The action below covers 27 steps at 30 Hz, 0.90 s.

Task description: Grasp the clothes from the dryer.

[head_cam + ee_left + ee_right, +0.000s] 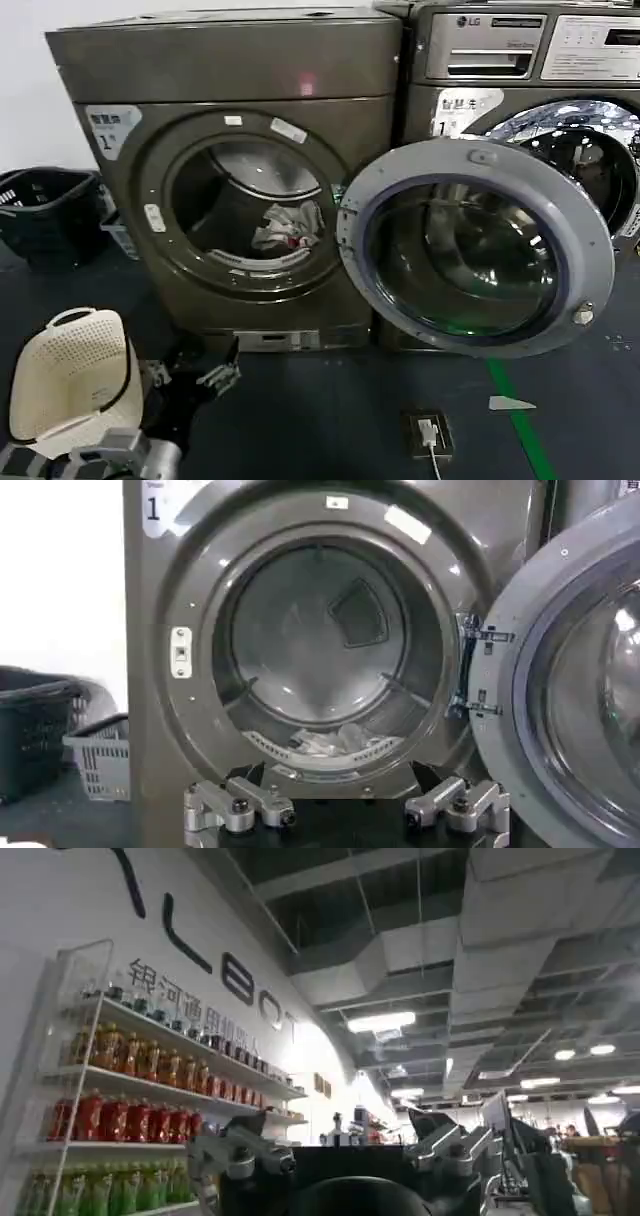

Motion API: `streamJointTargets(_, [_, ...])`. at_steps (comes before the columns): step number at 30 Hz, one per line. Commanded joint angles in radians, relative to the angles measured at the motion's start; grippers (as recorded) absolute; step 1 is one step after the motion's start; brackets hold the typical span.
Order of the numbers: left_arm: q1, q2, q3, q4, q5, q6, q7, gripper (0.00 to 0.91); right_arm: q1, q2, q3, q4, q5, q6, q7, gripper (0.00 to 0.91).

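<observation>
Ahead of my left gripper: the dryer (235, 170), dark bronze-grey, porthole facing me, white "1" sticker (110, 128) at its upper corner.
Left gripper (200, 372): well above the floor, in front of the dryer at about the height of the porthole's lower part, pointing at the porthole; in the left wrist view the two fingers (238, 805) stand wide apart under the drum opening, nothing between them.
Clothes (288, 226): small white and light-grey bundle with a red patch, lying on the drum floor just behind the porthole rim, beyond my left gripper, well apart from it. From the left wrist camera I see only a pale crumple (335, 741) over the inner lip.
Door (478, 250): swung fully open to my left gripper's right, glass facing out, hinged at the porthole's right edge.
Cream basket (72, 375): perforated, on the floor just beside my left arm, on its outer side.
Dark baskets (45, 212): farther off on that same side, against the wall.
LG machine (525, 60): right of the dryer, behind the open door.
Right gripper (345, 1163): raised, pointing toward ceiling and a shelf of bottles (130, 1088); fingers spread wide, holding nothing.
</observation>
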Motion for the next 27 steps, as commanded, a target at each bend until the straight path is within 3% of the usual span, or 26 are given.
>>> streamJointTargets(1, [0.001, 0.002, 0.001, 0.0, 0.0, 0.0, 0.0, 0.907, -0.003, 0.001, 0.001, 0.0, 0.009, 0.023, -0.005, 0.907])
streamJointTargets(27, [-0.001, 0.004, 0.0, -0.002, -0.002, 0.002, 0.003, 0.907, -0.002, -0.001, 0.0, -0.002, 0.03, 0.048, 0.01, 0.907])
